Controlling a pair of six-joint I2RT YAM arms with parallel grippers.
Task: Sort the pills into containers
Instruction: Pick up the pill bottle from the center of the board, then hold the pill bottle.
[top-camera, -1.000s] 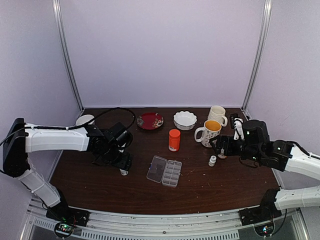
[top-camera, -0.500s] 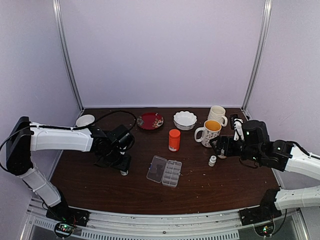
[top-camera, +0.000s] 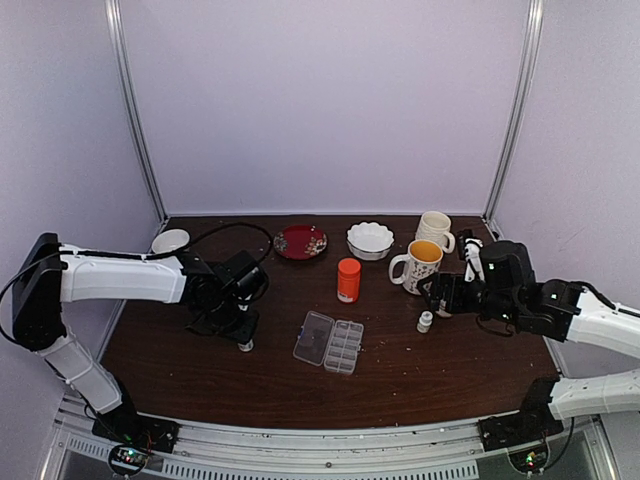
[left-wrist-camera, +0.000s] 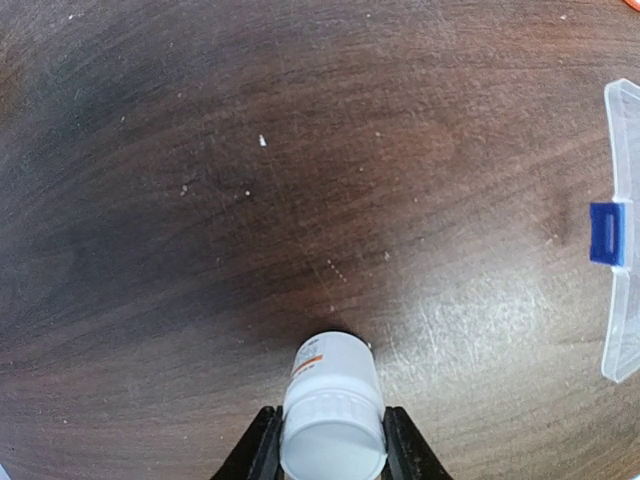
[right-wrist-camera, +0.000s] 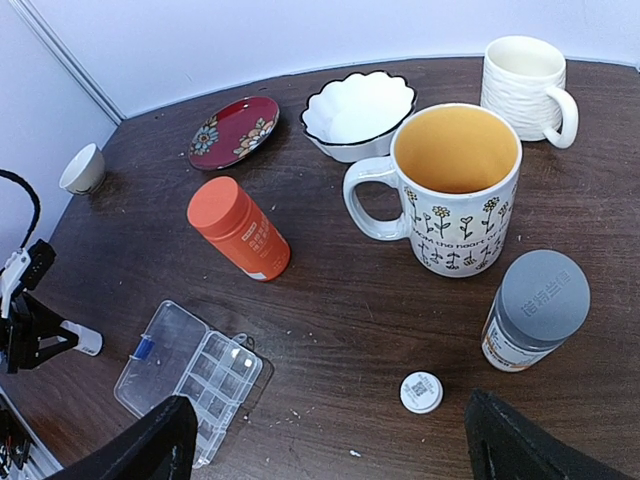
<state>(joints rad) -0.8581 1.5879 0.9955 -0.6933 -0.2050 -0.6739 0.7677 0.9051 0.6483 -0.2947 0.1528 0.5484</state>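
The clear pill organizer (top-camera: 330, 343) lies open in the middle of the table, its lid flat to the left; its cells (right-wrist-camera: 210, 378) look empty. Its lid edge with a blue latch (left-wrist-camera: 607, 231) shows in the left wrist view. No pills show plainly; only tiny white specks (right-wrist-camera: 352, 453) dot the wood. My left gripper (top-camera: 243, 338) (left-wrist-camera: 332, 448) is shut on a small white bottle (left-wrist-camera: 335, 400) that stands left of the organizer, both fingers against its cap. My right gripper (top-camera: 440, 295) (right-wrist-camera: 330, 450) hangs open over another small white bottle (top-camera: 425, 321) (right-wrist-camera: 421, 392).
An orange bottle (top-camera: 348, 279) stands behind the organizer. A flowered mug (top-camera: 420, 265), a white mug (top-camera: 434, 229) and a grey-capped bottle (right-wrist-camera: 533, 310) crowd the right. A white bowl (top-camera: 370, 240), red plate (top-camera: 300, 242) and small cup (top-camera: 170, 240) line the back.
My left gripper's jaws have closed in onto the small white bottle. The right arm has barely moved and stays open.
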